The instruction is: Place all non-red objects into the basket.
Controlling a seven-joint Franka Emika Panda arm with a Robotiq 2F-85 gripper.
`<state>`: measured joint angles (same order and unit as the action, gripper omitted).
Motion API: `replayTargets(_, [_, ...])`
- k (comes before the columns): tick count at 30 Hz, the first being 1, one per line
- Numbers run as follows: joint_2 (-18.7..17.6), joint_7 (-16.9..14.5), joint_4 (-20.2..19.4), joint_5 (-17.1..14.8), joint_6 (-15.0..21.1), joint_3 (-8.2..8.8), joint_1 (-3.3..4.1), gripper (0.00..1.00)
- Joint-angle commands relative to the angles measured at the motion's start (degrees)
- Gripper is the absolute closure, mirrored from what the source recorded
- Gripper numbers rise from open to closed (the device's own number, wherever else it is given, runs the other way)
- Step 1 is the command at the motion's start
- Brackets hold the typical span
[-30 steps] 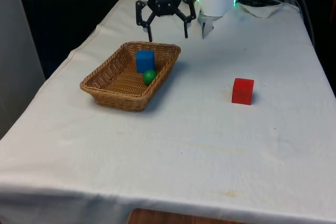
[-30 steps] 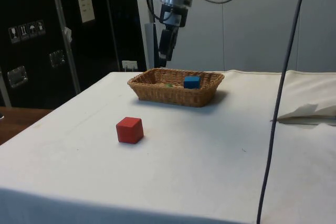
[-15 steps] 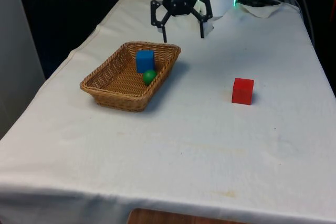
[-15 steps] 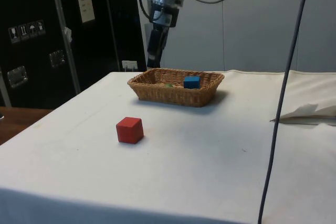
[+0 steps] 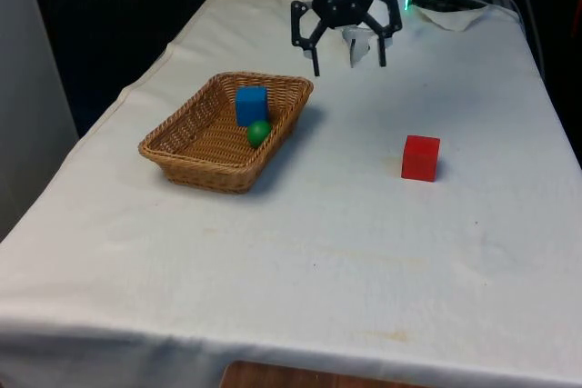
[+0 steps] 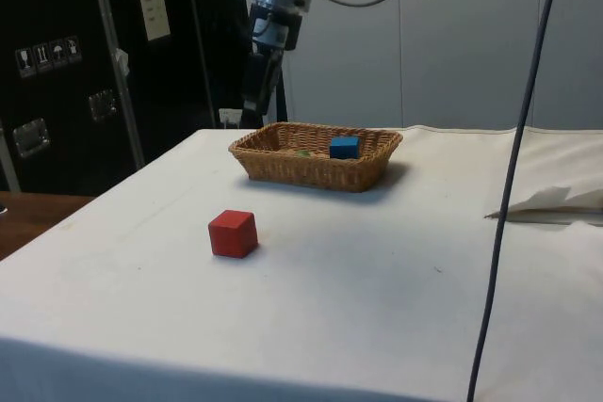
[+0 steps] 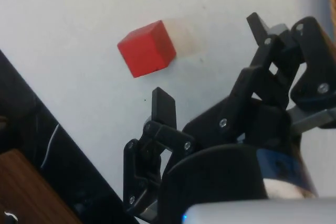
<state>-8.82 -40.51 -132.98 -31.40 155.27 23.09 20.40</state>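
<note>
Our hand [image 5: 347,54], empty with fingers spread, has drifted right from above the basket [image 5: 186,147] at centre left, where blue cube [image 5: 251,104] and green ball [image 5: 259,132] lie, so only the red cube [image 5: 420,157] stays on the tabletop [image 5: 364,252].

We see the table [image 5: 318,252] covered by a white cloth [image 6: 377,270] that hangs over its edges. A crumpled white sheet [image 6: 556,202] lies on the cloth near one side in the side view. Dark cabinets [image 6: 66,72] with small labels stand behind the table there, and a thin cable [image 6: 513,167] hangs down in front.
</note>
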Motion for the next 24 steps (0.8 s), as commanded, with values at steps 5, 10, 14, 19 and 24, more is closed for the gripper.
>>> replayTargets(5, [-1.3, 2.5, 1.3, 1.0, 0.6, -0.69, 0.4, 0.0])
replayTargets(10, [-2.1, 4.2, 2.9, 1.4, 0.4, -0.86, 0.34, 0.0])
replayTargets(14, [-2.8, 5.7, 4.1, 2.2, 0.2, -0.69, 0.34, 0.0])
replayTargets(19, [-3.1, 8.2, 4.9, 4.2, -0.1, -0.34, 0.17, 0.0])
replayTargets(24, [-3.1, 10.9, 5.6, 6.7, -0.2, 0.11, 0.0, 0.0])
